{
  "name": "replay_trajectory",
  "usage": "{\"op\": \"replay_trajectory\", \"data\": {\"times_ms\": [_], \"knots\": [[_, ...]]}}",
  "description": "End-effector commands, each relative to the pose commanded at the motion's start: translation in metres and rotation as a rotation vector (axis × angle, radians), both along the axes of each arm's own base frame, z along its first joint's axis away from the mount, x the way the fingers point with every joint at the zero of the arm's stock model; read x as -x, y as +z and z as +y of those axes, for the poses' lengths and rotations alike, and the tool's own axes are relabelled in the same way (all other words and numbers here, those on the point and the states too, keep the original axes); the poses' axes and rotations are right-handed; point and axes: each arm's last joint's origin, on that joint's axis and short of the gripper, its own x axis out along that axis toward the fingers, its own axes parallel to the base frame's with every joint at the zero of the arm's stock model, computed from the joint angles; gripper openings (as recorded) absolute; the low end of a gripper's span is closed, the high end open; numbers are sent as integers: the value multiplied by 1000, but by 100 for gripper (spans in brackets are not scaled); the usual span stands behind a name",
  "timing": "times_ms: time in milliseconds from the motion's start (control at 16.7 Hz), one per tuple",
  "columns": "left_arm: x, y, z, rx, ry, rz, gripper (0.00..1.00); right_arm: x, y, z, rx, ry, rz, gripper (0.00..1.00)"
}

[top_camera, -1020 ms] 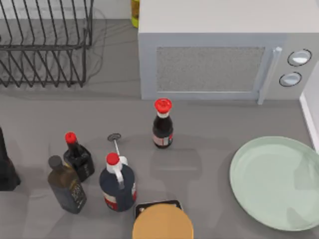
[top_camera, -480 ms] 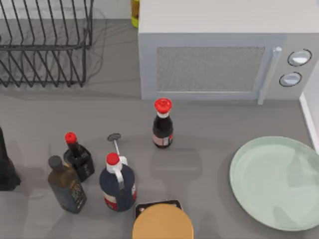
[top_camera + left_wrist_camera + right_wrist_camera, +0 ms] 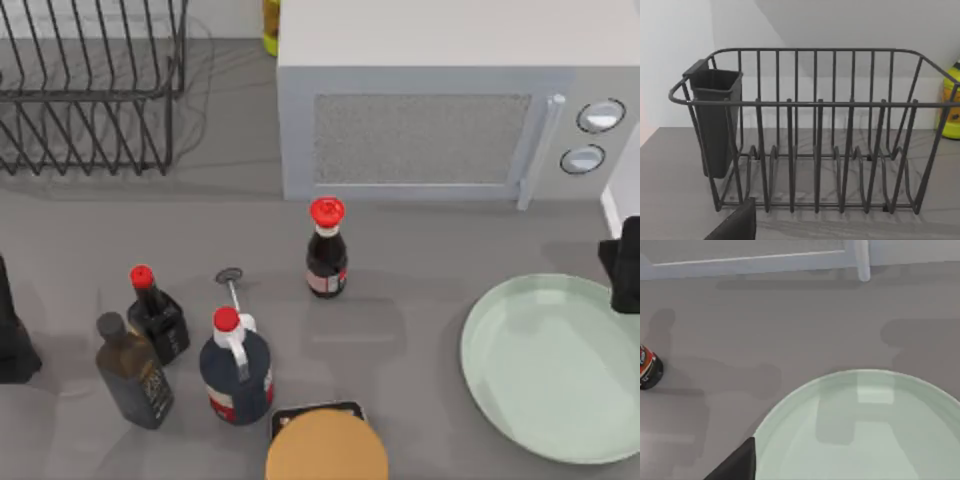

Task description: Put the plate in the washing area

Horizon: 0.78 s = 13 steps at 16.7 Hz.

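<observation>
Grey surface (image 3: 430, 250) carries everything in this kitchen corner. Nearest the front edge sits an orange-tan lid (image 3: 326, 447), with a cluster of dark bottles (image 3: 235, 370) beside it toward the left. At the front right lies the plate (image 3: 555, 365), flat, pale mint, unheld, its rim close to the thin white rim of the washing area (image 3: 618, 240), so the move looks short. Right end effector (image 3: 625, 265) hangs over the plate's far right edge, presumably placed to reach the rim; I cannot tell whether its fingers are parted. Left arm (image 3: 12, 340) idles at the left edge. Farther back stand the microwave (image 3: 440, 110) and wire dish rack (image 3: 810, 135).
</observation>
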Motion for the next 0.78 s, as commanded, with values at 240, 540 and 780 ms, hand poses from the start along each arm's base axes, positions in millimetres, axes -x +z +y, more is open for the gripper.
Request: {"op": "replay_trajectory", "data": {"times_ms": [240, 540, 780], "knots": [[0, 0, 0, 0, 0, 0, 100, -51, -3, 51, 55, 23, 361, 100], [0, 0, 0, 0, 0, 0, 100, -92, -35, 114, 183, 10, 681, 100], [0, 0, 0, 0, 0, 0, 100, -101, -51, 140, 246, -4, 785, 100]]}}
